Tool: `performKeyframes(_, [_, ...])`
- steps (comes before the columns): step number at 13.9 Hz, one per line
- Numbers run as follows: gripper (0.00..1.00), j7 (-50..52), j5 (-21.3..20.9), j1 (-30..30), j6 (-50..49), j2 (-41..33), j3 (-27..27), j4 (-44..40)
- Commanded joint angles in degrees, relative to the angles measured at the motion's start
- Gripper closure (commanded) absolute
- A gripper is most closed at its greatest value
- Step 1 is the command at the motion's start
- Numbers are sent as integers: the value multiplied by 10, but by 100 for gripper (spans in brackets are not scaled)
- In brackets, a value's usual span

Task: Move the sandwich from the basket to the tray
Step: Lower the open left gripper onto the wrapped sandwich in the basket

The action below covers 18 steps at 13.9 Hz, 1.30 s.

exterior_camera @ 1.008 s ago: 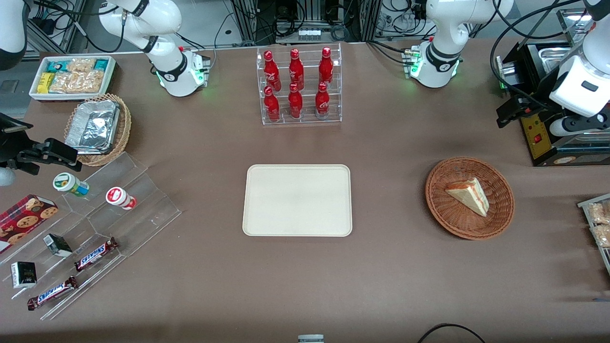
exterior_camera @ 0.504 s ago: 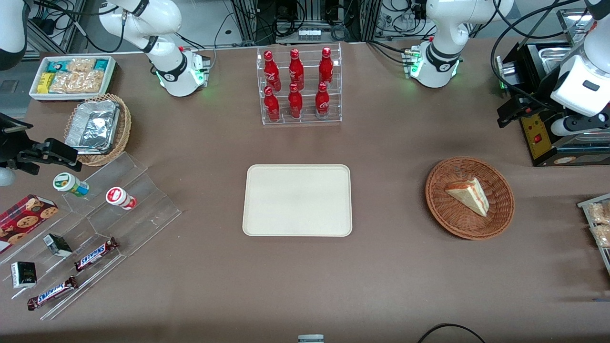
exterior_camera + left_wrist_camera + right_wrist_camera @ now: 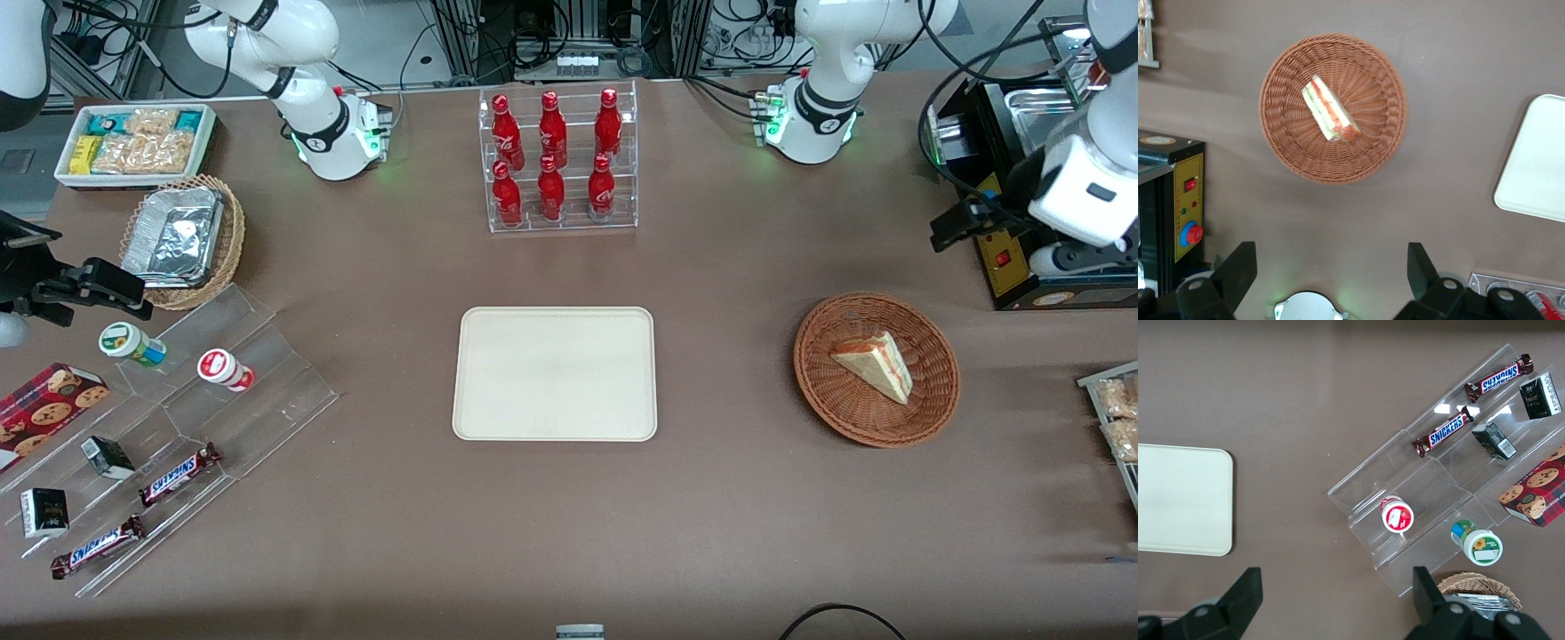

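Toward the parked arm's end of the table (image 3: 711, 533), a white tub of packaged snacks (image 3: 133, 142) sits farthest from the front camera, and nearer than it a tan wicker basket holds a foil container (image 3: 175, 238). Nearer still, a clear stepped display (image 3: 178, 444) carries two small cups (image 3: 227, 369), a cookie box (image 3: 44, 409) and Snickers bars (image 3: 178, 474).

At the middle of the table a clear rack of red cola bottles (image 3: 556, 160) stands upright; nearer the front camera than the rack lies the tray (image 3: 556, 373), flat, with nothing on it.

Toward the working arm's end rests the basket (image 3: 876, 369), well apart from the tray. The sandwich (image 3: 876, 364) lies inside the basket, roughly at its centre, its red, orange and green filling edge showing; in the wrist view it (image 3: 1330, 110) lies across the woven bowl (image 3: 1333, 107), with a corner of the tray (image 3: 1535, 160) off to one side.

The claw (image 3: 1328, 267) hangs high above the table, farther from the front camera than the basket and close to a black box with a red button (image 3: 1005, 258). Its two fingers (image 3: 1238, 267) are spread wide and released, gripping nothing
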State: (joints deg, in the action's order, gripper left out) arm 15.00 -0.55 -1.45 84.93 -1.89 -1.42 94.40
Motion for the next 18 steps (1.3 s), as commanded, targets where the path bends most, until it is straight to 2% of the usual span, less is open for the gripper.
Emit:
performKeyframes(1, [0, 29, -2, 22, 13, 19, -2, 6])
performKeyframes(4, [0, 65, -4, 22, 47, 32, -2, 48])
performKeyframes(10, [0, 207, -4, 23, 224, 42, -2, 177])
performKeyframes(13, [0, 268, -2, 25, 327, 76, -2, 234])
performKeyframes(16, [0, 348, -2, 26, 385, 129, -2, 249])
performKeyframes(18, [0, 354, -5, 26, 395, 145, 3, 252])
